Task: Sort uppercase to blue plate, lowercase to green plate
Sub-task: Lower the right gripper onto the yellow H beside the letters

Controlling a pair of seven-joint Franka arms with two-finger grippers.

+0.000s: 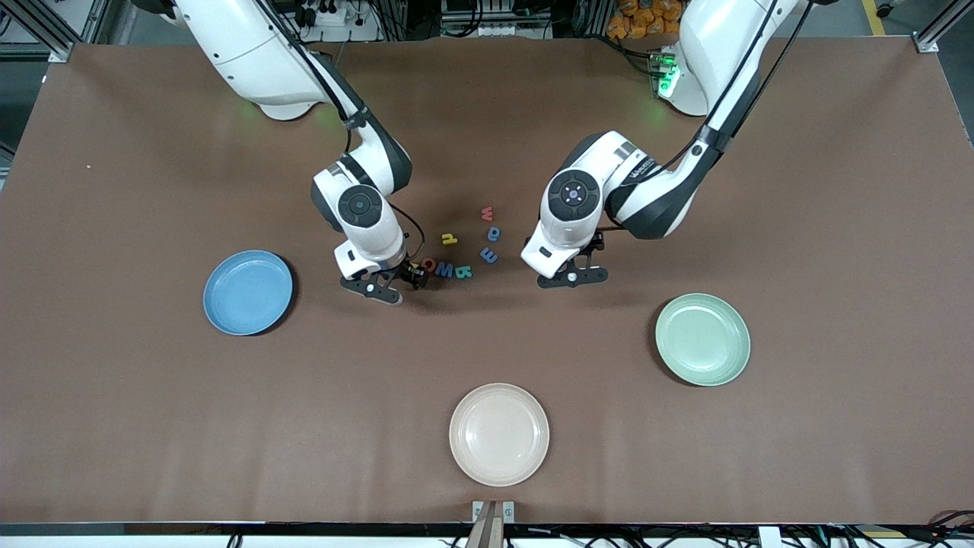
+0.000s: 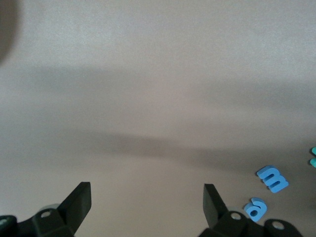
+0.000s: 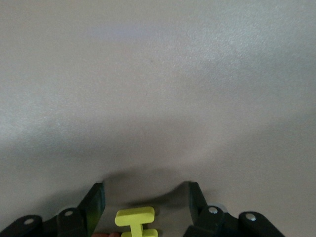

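I have the right pincer (image 1: 401, 283) closing around the yellow H (image 3: 136, 222) on the surface (image 1: 487, 152) for the blue plate (image 1: 248, 292), while the left pincer (image 1: 572, 275) waits released.

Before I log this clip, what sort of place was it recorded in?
Most likely a robotics lab: two arms mounted at a brown table, aluminium framing and cabling along its edge, and staged props, foam letters and three plain plates.

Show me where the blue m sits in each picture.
Front view: blue m, among the letters at mid-table.
Left wrist view: blue m, on bare table.
Right wrist view: not in it.
Landmark: blue a beside it, front and left wrist views.
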